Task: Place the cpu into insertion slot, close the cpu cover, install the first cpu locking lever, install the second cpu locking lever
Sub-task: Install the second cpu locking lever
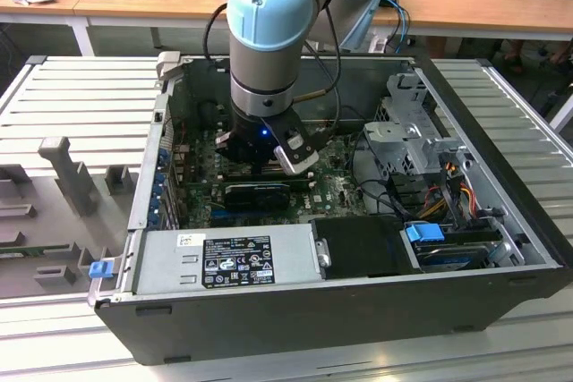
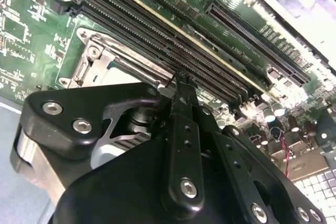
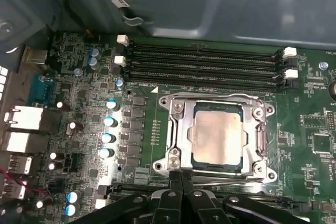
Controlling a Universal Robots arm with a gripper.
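Gripper (image 3: 180, 179): matte black fingers and linkage with silver screw heads in both wrist views.

Just beyond its tips:
- cpu (image 3: 217, 138): pale tan-silver face, faintly mottled.
- cpu cover (image 3: 178, 132): bright silver frame.
- insertion slot (image 3: 219, 164): dark edge around the chip.

Motherboard (image 3: 142, 137): green, with fine pale traces.

Memory slots (image 3: 202, 66), further beyond the tips: black, with white end clips.

Capacitors (image 3: 108, 121), off to one side of the gripper: silver with blue-tinted tops.

Exterior view:
- Arm joint cap (image 1: 269, 2), above the gripper: light blue.
- Computer case (image 1: 358, 315): dark grey.
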